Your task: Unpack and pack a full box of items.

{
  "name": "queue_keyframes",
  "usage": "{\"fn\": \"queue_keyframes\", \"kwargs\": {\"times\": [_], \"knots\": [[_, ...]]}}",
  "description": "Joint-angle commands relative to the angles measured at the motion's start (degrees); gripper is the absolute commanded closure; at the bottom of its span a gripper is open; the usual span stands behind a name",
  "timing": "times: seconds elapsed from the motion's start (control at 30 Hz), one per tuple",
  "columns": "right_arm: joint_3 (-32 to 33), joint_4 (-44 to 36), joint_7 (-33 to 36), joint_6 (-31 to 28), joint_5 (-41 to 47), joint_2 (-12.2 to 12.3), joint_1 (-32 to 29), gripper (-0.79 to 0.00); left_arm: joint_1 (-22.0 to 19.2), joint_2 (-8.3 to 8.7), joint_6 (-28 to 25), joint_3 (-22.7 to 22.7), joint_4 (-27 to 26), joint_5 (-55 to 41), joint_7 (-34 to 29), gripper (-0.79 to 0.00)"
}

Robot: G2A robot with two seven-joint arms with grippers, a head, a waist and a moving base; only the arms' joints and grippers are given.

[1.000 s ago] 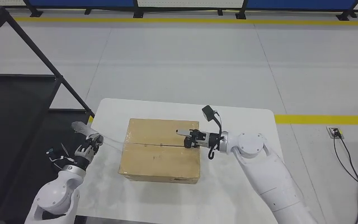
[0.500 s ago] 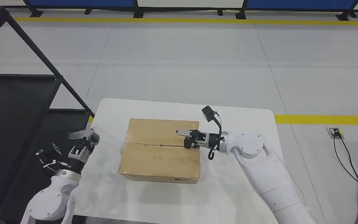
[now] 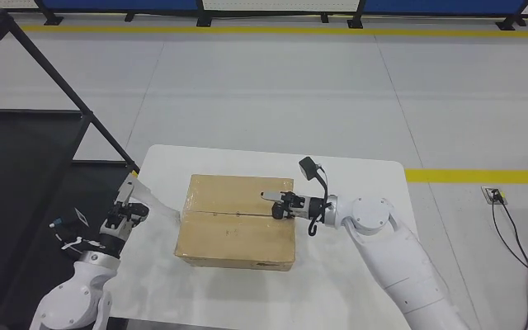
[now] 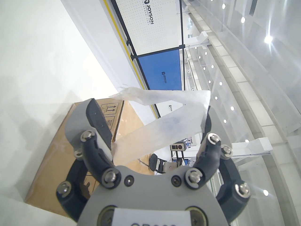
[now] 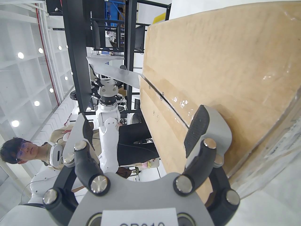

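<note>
White table (image 3: 247,289): my left gripper (image 4: 150,114), jaws apart, has peeled clear tape strip (image 4: 164,128); brown cardboard box (image 3: 239,235) seam bared.

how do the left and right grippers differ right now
The left gripper sits off one end of the box; the right gripper is over the box top, by its seam. A tape strip from the box clings across the left fingers; the right fingers hold nothing. Both are open.
</note>
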Motion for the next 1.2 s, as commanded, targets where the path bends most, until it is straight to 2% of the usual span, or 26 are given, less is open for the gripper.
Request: {"fn": "queue_keyframes", "kwargs": {"times": [0.0,0.47,0.63,0.9,1.0,1.1,1.17], "knots": [[-0.07,0.15,0.0,-0.03,0.04,0.04,0.03,-0.785,0.19,-0.02,-0.14,-0.18,-0.78,-0.05,0.1,-0.785],[-0.58,1.36,0.28,-1.39,1.23,0.12,0.59,-0.785,1.14,-0.25,-1.24,-0.84,-8.48,-1.35,0.52,-0.785],[-0.37,1.38,-2.17,-0.26,-0.74,0.29,0.65,-0.785,1.47,-0.16,-0.85,-1.54,-11.93,-0.97,-0.83,-0.785],[-0.37,1.38,-2.17,-0.26,-0.74,0.29,0.65,-0.785,1.9,-0.06,-1.16,-1.91,-12.23,0.93,-1.13,-0.785],[-0.48,-0.67,-4.24,-3.17,-1.27,0.28,-0.46,-0.785,1.9,-0.06,-1.16,-1.91,-12.23,0.93,-1.13,-0.785],[0.15,-4.26,-9.35,-8.41,-3.92,0.51,-2.29,-0.785,1.73,-0.18,-0.95,-1.41,-13.13,-0.08,-0.56,-0.785],[0.51,-6.48,-11.65,-9.43,-5.89,0.71,-3.38,-0.785,1.16,-0.32,-0.24,-0.86,-13.69,-1.73,0.12,-0.785]]}}
